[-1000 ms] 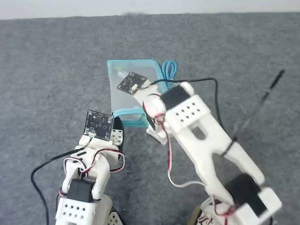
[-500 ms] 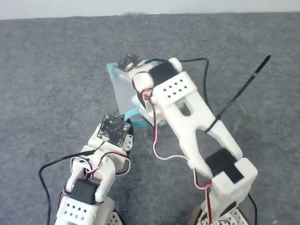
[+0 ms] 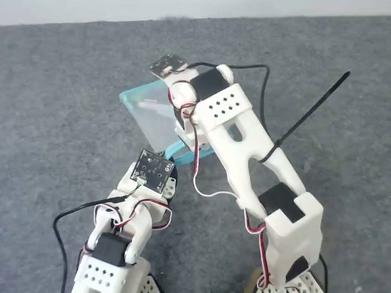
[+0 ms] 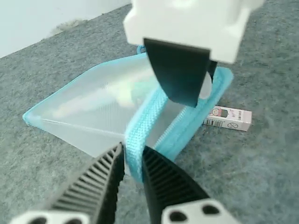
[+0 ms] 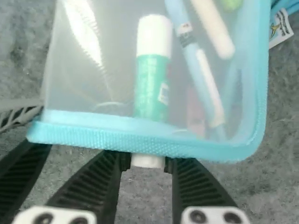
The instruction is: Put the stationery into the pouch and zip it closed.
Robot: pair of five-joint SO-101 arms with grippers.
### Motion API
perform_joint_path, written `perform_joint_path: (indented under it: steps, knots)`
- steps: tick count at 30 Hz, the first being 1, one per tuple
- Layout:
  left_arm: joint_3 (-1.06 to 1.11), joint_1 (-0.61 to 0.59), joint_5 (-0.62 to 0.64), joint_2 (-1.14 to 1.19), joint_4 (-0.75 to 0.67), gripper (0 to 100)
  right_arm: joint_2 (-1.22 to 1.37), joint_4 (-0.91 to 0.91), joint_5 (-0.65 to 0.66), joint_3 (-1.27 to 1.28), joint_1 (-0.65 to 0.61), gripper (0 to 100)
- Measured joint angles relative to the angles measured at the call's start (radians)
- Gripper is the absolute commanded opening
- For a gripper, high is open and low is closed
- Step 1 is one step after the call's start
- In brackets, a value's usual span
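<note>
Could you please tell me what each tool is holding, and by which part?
Left tool pinches the pouch by its blue fabric edge; right tool grips the glue stick by its white end.

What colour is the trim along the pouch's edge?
Turquoise. The trim frames the see-through pouch, clearest in the right wrist view.

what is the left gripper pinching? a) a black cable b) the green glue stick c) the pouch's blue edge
c: the left wrist view shows the left gripper shut on the blue edge of the pouch.
</note>
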Motion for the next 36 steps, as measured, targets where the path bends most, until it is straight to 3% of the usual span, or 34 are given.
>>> perform_joint_path:
  steps: [10, 19, 23, 29, 36]
  knots:
    - [-0.003, 0.002, 0.000, -0.003, 0.000, 1, -0.146, 0.000, 0.048, 0.000, -0.048, 15.5]
    - [0.000, -0.035, -0.009, 0.000, 0.000, 1, -0.376, 0.000, 0.081, 0.025, 0.068, 15.5]
    - [0.000, -0.132, 0.041, 0.000, -0.008, 1, -0.420, -0.018, 0.089, 0.189, 0.115, 15.5]
    - [0.000, -0.270, 0.126, 0.000, -0.029, 1, -0.489, -0.219, 0.094, 0.580, 0.169, 15.5]
    - [0.000, -0.315, 0.132, 0.000, -0.031, 1, -0.517, -0.405, 0.094, 0.908, 0.167, 15.8]
